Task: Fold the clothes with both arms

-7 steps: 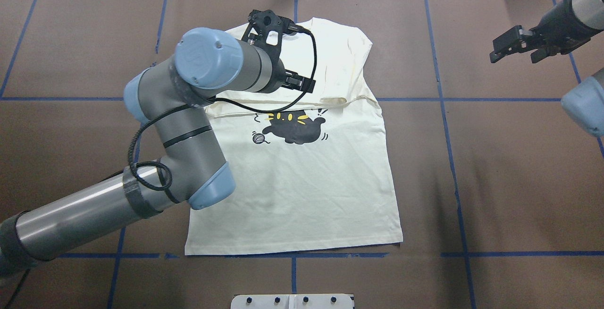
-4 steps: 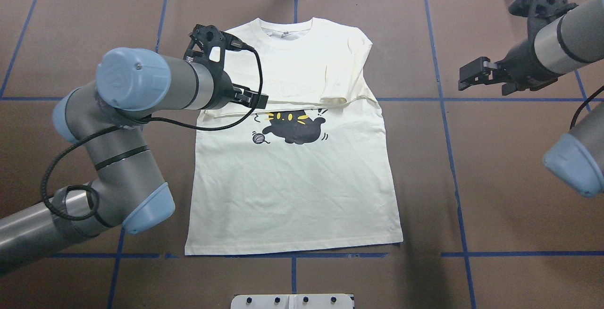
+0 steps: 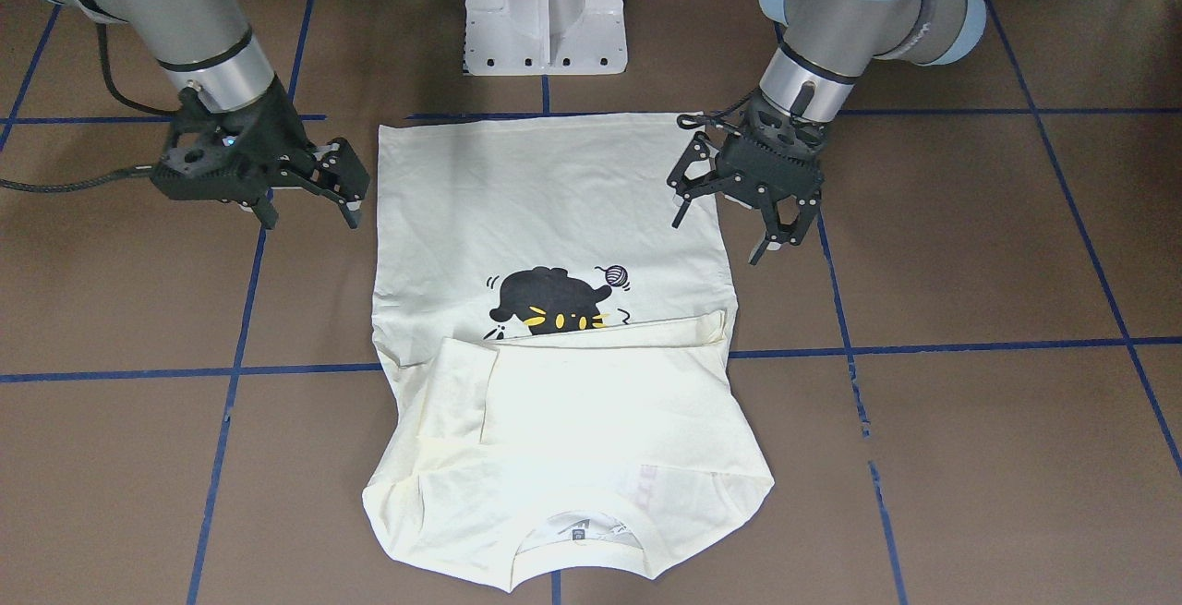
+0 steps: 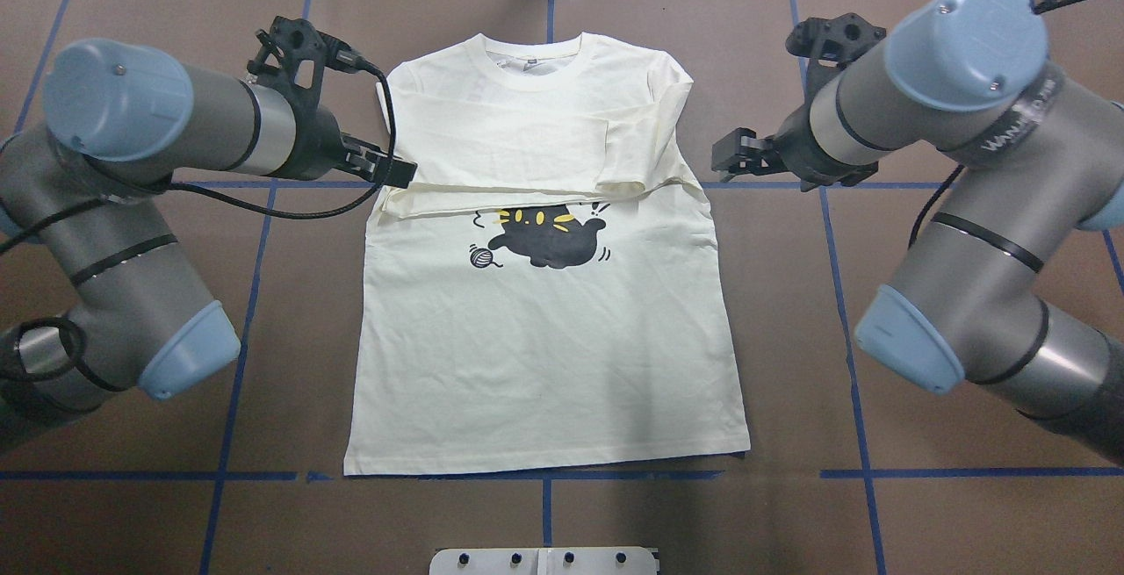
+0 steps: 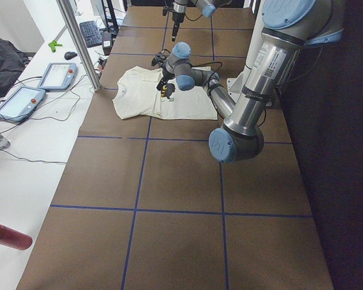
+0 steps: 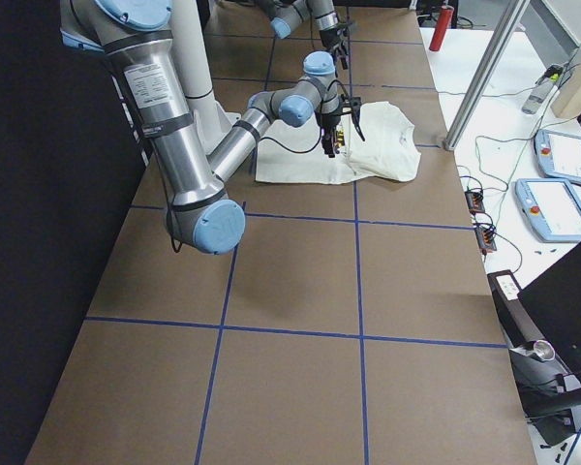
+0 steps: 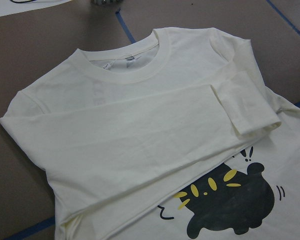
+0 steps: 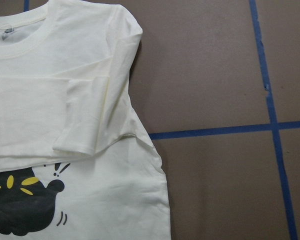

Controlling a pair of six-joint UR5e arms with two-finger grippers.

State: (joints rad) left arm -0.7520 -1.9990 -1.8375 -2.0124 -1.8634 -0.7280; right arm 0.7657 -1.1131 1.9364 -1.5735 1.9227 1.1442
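Note:
The cream-white shirt (image 4: 544,355) lies flat, print side up, collar at the far edge. Both sleeves are folded across the chest, just above the black cat print (image 4: 544,237). It also shows in the front view (image 3: 554,199) and in both wrist views (image 7: 140,130) (image 8: 40,100). My left gripper (image 4: 386,171) is open and empty at the shirt's left edge, level with the folded sleeves; the front view shows its spread fingers (image 3: 720,235). My right gripper (image 4: 733,154) is open and empty just off the shirt's right edge, apart from the cloth (image 3: 311,217).
The table is brown with a grid of blue tape lines (image 4: 843,294). The white pedestal base (image 3: 545,5) stands behind the shirt's hem. A metal pole (image 5: 78,42) and tablets (image 5: 57,75) are on the white side table beyond the collar end.
My left arm has pulled back from over the shirt's chest to its left edge. My right arm has swung in from the far right to the shirt's right edge. The shirt has not moved.

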